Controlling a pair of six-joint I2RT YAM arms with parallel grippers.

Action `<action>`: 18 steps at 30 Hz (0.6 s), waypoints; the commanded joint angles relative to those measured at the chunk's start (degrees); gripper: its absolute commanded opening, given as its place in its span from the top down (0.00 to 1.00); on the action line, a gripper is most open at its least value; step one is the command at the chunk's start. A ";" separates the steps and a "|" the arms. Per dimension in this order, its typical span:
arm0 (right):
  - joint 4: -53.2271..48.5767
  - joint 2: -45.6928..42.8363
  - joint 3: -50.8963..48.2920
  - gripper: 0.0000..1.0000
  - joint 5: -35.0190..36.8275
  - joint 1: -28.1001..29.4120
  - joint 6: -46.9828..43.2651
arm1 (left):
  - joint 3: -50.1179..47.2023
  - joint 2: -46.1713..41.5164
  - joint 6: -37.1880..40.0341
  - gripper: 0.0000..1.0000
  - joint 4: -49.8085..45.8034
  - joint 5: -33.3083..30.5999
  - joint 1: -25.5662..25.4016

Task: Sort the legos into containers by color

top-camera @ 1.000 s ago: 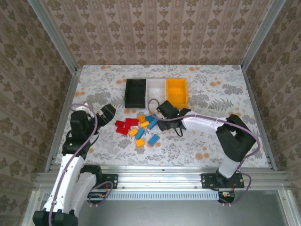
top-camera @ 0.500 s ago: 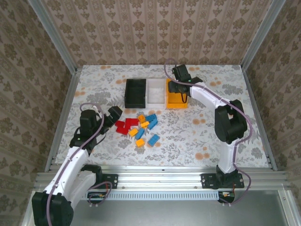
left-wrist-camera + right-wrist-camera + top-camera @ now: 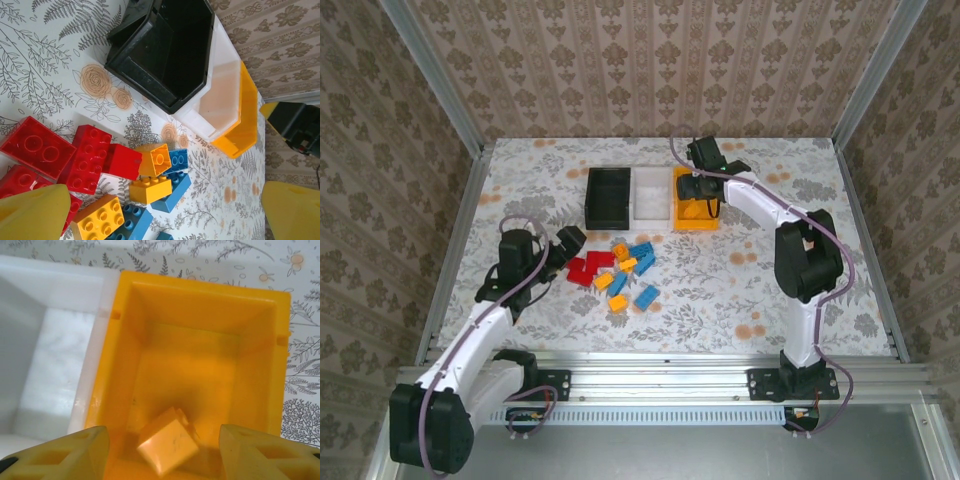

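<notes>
Left pincer (image 3: 567,247) nearer legos (image 3: 592,262); floral tabletop (image 3: 770,290), wallpapered walls (image 3: 650,60).

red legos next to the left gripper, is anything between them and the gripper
Nothing visible stands in the way. The left gripper is open right beside the red legos, and in the left wrist view they lie at the lower left, by its left finger. The yellow legos and blue legos lie beyond the red ones.
</notes>
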 commanded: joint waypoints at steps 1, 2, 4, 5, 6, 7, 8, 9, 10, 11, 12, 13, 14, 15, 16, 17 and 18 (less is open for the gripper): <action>-2.20 -0.33 2.36 0.38 0.42 -0.16 -0.57 | 1.00 0.64 -0.30 0.00 2.28 0.03 -0.46; -2.54 0.76 3.16 0.37 0.51 -0.29 -0.43 | 0.93 0.89 -0.16 0.00 2.49 -0.11 -0.55; -4.04 2.85 5.28 0.37 0.67 -0.43 -0.65 | 0.99 1.56 0.06 0.00 2.70 -0.33 -0.46; -4.89 3.18 5.75 0.36 1.03 -0.41 -0.77 | 1.16 2.03 0.10 0.00 2.79 -0.25 -0.55; -4.03 2.63 4.85 0.35 0.97 -0.41 -0.74 | 1.46 2.40 0.11 0.00 2.70 0.01 -0.55; -3.44 1.75 3.41 0.34 0.80 -0.43 -0.84 | 1.67 2.61 0.27 0.00 2.63 0.32 -0.55; -1.23 0.70 1.99 0.33 0.65 -0.43 -0.85 | 1.91 2.80 0.49 0.00 2.42 0.46 -0.59; -0.89 -0.47 1.08 0.33 0.60 -0.37 -0.86 | 2.11 2.81 0.91 0.00 2.01 0.46 -0.57; -0.63 -1.51 0.35 0.33 0.60 -0.34 -0.77 | 2.22 2.81 1.41 0.00 1.58 0.17 -0.55; -0.07 -2.85 -0.72 0.32 0.64 -0.19 -0.73 | 2.31 2.76 2.00 0.00 0.90 -0.37 -0.55; 0.34 -4.29 -1.68 0.32 0.73 0.07 -0.58 | 2.19 2.60 2.36 0.00 0.27 -1.05 -0.55; 0.22 -5.64 -2.31 0.31 0.96 0.38 -0.36 | 1.86 2.48 2.59 0.00 0.13 -1.52 -0.55; 0.15 -7.55 -3.57 0.31 1.37 1.04 -0.06 | 1.34 2.38 2.66 0.00 0.21 -2.14 -0.56; 0.64 -9.72 -5.35 0.31 1.91 2.00 0.41 | 0.69 2.26 2.54 0.00 0.25 -2.83 -0.55; 1.45 -11.82 -7.37 0.31 2.24 3.13 1.01 | 0.12 2.28 2.26 0.00 0.24 -3.57 -0.46; 2.26 -14.18 -9.86 0.31 2.48 4.76 1.65 | -0.50 2.28 1.77 0.00 0.06 -4.36 -0.39; 3.06 -16.32 -12.21 0.32 3.16 6.83 2.26 | -0.99 2.22 1.47 0.00 -0.46 -4.92 -0.24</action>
